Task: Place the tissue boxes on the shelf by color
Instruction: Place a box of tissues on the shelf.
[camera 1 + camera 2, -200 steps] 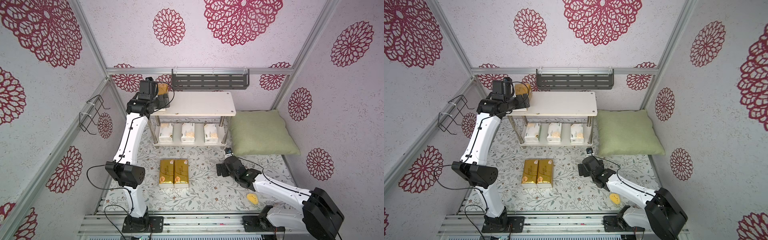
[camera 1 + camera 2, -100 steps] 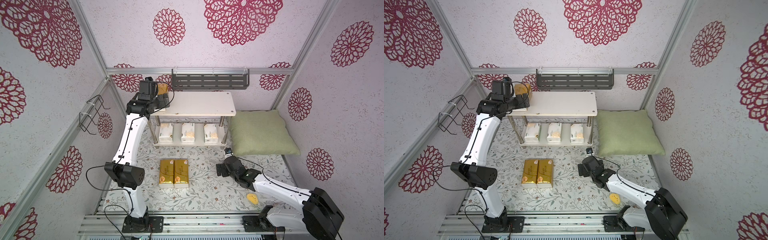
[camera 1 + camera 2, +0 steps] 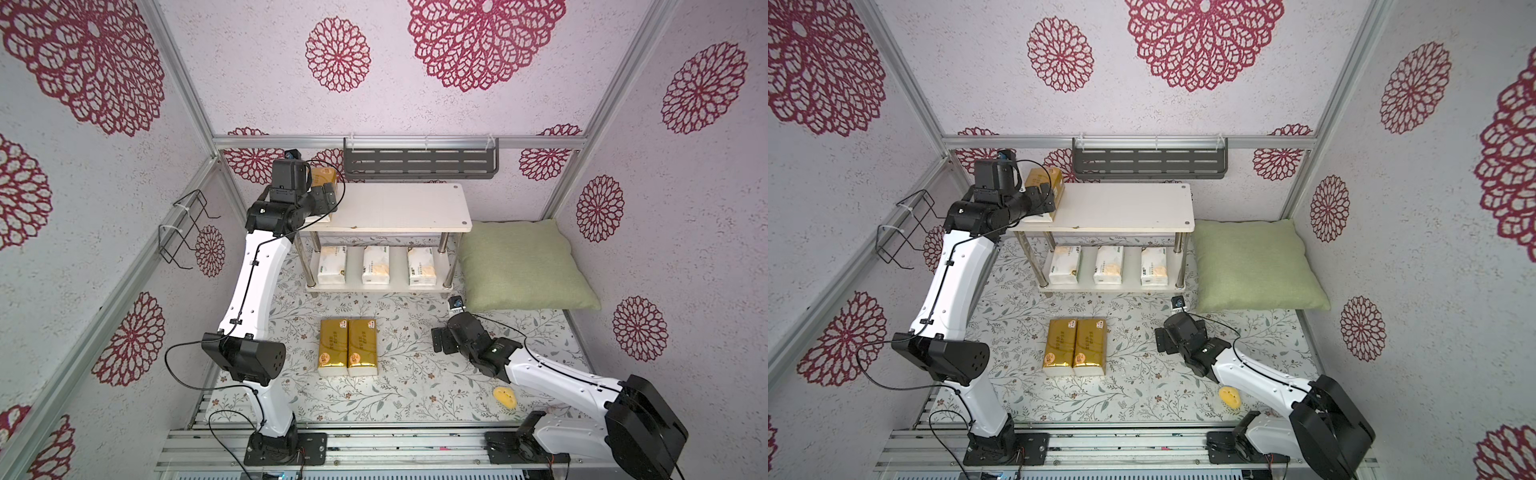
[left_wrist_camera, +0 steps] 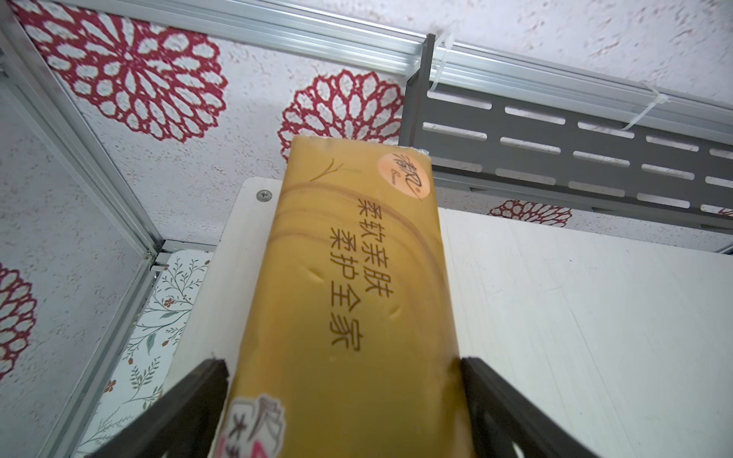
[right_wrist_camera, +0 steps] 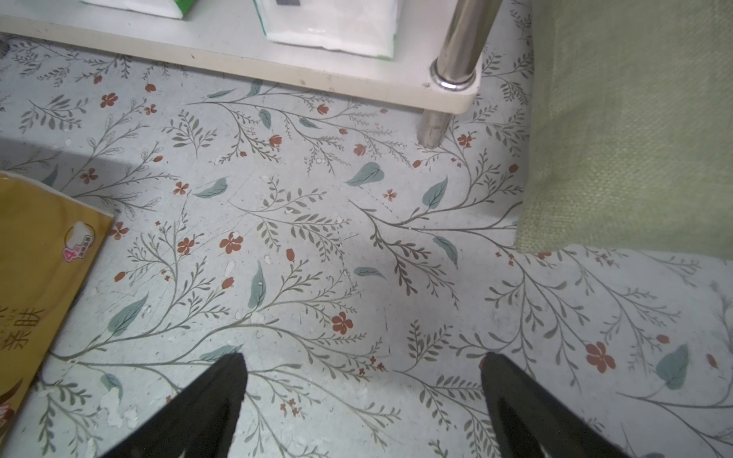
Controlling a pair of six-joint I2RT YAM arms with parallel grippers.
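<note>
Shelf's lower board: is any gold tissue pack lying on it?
No: in a top view the shelf's lower board holds only three white packs with green print, none gold.

3 packs (image 3: 376, 265) on btm tier (image 3: 398, 286), pair (image 3: 332, 347) before shelf (image 3: 399, 208).

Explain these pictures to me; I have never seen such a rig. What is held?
Two white robot arms stand at the edge of a flower-printed mat, each ending in a two-fingered gripper. The two wide pictures come from one overhead camera pair; the two close ones from a camera on each wrist. The left gripper is at the top board of the small white two-tier shelf, jaws either side of a shiny gold tissue pack there; whether they squeeze it I cannot tell. The right gripper hangs open and empty over the mat. Three white tissue packs sit on the lower board, two more gold packs lie on the mat, and a green pillow lies beside the shelf.
</note>
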